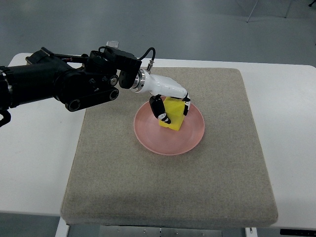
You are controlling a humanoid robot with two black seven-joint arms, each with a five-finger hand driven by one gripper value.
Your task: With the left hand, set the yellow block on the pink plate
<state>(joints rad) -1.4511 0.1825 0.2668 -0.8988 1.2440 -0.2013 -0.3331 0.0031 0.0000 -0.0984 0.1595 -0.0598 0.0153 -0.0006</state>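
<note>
The yellow block (174, 114) sits on the pink plate (190, 140), near its centre, clasped between the fingers of the left hand (168, 101), whose black arm (54, 81) comes in from the left. The plate rests on a grey-beige mat (217, 187) covering the white bench (289, 98).

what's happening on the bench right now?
The robot's left hand, white with black fingertips, reaches in from the left on a black arm and grips a yellow foam-like block. The block sits over the round pink plate, which lies on a grey felt mat covering a white table. Whether the block already rests on the plate cannot be told; the fingers are closed around it. The right arm is not in view.
</note>
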